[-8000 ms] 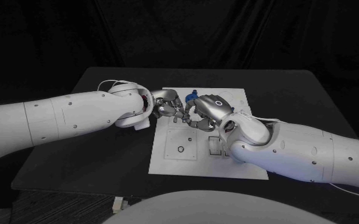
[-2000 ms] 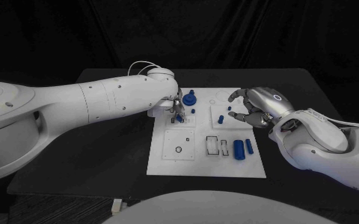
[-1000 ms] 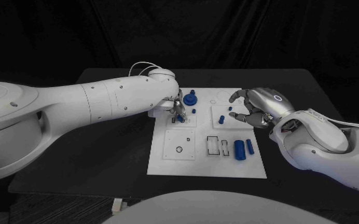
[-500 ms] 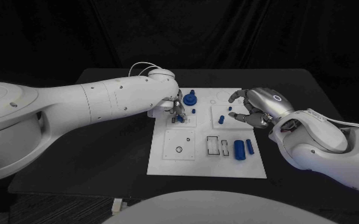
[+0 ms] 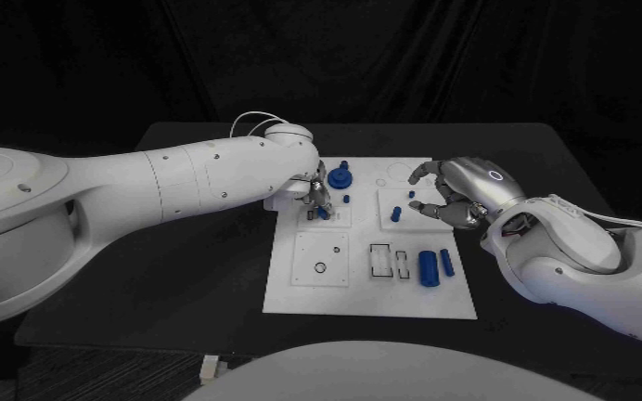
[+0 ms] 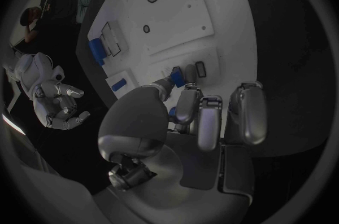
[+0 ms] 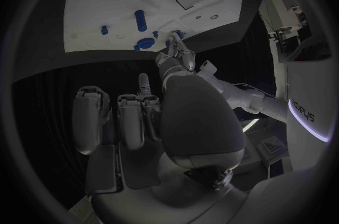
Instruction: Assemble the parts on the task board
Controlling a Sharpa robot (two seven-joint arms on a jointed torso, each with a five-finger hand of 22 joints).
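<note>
The white task board lies mid-table. My left hand reaches down toward its upper left corner and pinches a small blue part between thumb and a finger, well above the board's surface. A round blue part stands just beyond that hand, with a small blue peg beside it. My right hand hovers over the board's upper right edge with curled, parted fingers that hold nothing. A blue peg stands left of it. Two blue cylinders lie at the lower right.
Outlined rectangular slots and a ring mark sit in the board's lower half. Black table surrounds the board on all sides. The left forearm spans the table's left part.
Eight seconds ago both hands were close together over the board's upper middle; they have since drawn apart, the right one to the right. Over the last second nothing has visibly moved.
</note>
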